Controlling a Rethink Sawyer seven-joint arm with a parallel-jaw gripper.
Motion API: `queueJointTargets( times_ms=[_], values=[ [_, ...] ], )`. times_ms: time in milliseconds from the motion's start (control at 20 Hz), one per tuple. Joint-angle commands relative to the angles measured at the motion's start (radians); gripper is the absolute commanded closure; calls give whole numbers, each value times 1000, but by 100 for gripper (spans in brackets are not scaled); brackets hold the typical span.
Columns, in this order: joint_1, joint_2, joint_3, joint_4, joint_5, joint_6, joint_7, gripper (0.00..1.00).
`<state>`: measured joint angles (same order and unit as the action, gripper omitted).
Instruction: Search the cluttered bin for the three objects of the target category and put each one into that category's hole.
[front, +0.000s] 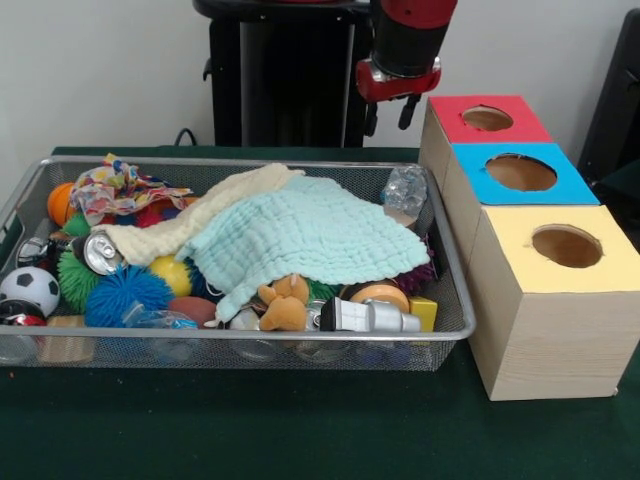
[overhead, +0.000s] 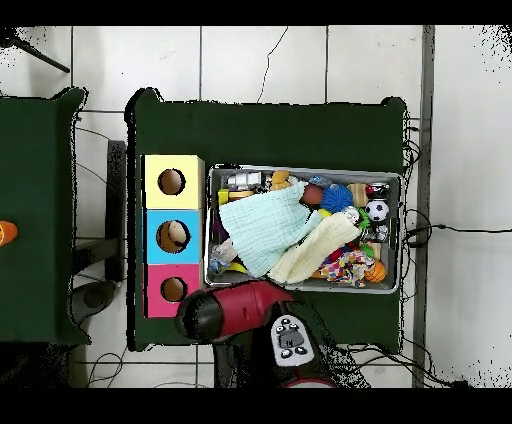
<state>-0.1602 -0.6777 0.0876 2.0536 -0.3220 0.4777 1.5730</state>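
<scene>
The bin (front: 250, 161) is a wide wire-mesh basket full of clutter; it also shows in the overhead view (overhead: 300, 169). A mint cloth (front: 310, 235) and a cream cloth (front: 200, 225) cover its middle and hide what lies under them. Around them lie a soccer ball (front: 28, 288), a blue spiky ball (front: 125, 295), a can (front: 100, 252) and an orange plush (front: 283, 303). Three boxes with holes stand to the right: red (front: 487, 119), blue (front: 520, 173), yellow (front: 566, 246). My gripper (front: 390, 115) hangs open and empty behind the bin's far right corner, beside the red box.
The arm (overhead: 240, 310) hangs over the table edge by the red box (overhead: 172, 290) in the overhead view. Something tan shows inside the blue box's hole (overhead: 178, 234). A crumpled clear wrapper (front: 405, 190) lies in the bin's far right corner. A second green table (overhead: 35, 220) stands to the left.
</scene>
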Motion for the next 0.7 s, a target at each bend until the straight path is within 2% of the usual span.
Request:
queueJointTargets(
  times_ms=[50, 150, 300, 600, 700],
  values=[
    [-102, -60, 102, -152, -55, 88, -125, 0],
    [-131, -75, 125, -142, -77, 94, -156, 0],
    [-144, -97, 139, -134, -92, 117, -149, 0],
    [-155, -157, 189, -146, -15, 234, -105, 0],
    [-173, -167, 215, -141, -1, 235, -100, 0]
  ],
)
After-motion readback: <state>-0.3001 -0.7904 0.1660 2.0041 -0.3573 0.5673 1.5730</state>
